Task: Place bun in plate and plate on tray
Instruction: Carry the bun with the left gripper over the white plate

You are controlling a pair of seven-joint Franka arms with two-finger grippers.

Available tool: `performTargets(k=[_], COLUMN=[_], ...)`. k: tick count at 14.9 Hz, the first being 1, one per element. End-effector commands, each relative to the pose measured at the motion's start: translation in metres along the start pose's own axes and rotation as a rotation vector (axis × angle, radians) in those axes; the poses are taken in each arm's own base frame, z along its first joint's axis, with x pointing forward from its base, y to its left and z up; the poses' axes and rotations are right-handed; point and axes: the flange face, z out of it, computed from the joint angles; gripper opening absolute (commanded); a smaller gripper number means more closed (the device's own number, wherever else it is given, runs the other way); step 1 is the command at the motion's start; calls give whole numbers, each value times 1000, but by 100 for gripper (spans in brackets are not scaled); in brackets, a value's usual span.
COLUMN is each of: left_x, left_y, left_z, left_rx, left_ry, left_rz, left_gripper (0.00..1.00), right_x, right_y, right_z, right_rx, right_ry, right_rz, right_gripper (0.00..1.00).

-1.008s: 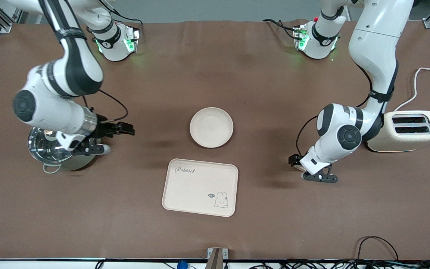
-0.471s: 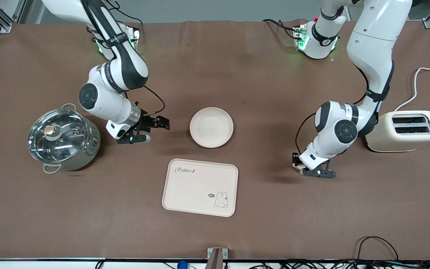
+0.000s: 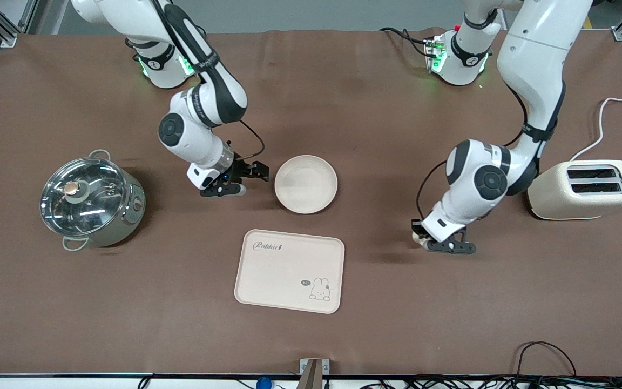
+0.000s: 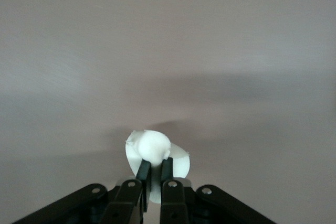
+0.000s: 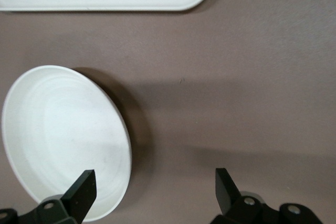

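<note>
L gripper (image 3: 421, 237) lower right of frame, fingers closed on bun (image 4: 152, 148). R gripper (image 3: 246, 181) wide open, empty, beside plate (image 3: 305, 183) mid-frame; tray (image 3: 289, 271) below.

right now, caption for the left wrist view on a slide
Left tool shut on the bun, over the bare brown table.

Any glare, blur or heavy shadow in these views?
Front view: sharp; glare on the pot's glass lid; soft arm shadows on the table. Left wrist view: table smeared and blurred, bun in the left pincer overexposed. Right wrist view: crisp, plate casts a dark shadow.
</note>
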Motion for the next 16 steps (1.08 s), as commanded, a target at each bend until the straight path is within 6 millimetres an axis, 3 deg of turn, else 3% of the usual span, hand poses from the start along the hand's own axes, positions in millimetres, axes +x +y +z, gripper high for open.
performTargets(k=[1,4,6,8,10,12,13,14,16], left_x=[-14,-47,-68,-95,-104,-114,-121,-123,-121], left_y=[87,189,236,269,278,288,294,298,297], left_z=[-42,-55,-43,-26,-8,7,13,14,13], left_rx=[-29,-55,-65,-56,-62,-64,-71,-79,-82], left_ry=[-48,-57,-77,-91,-93,-100,-96,-88,-85], left_rz=[-142,-303,-375,-403,-448,-517,-527,-524,-528], left_gripper=[0,0,0,0,4,31,76,99,100], right_x=[-6,-13,-10,-7,-8,-10,-10,-12,-14], right_y=[0,-15,-18,-21,-21,-23,-22,-25,-28], right_z=[23,38,50,58,60,61,61,62,63], right_rx=[-7,8,9,6,4,4,5,5,4], right_ry=[23,14,11,6,4,2,2,0,-3], right_rz=[27,35,41,37,35,33,35,29,17], right_gripper=[100,100,100,100,96,92,90,85,70])
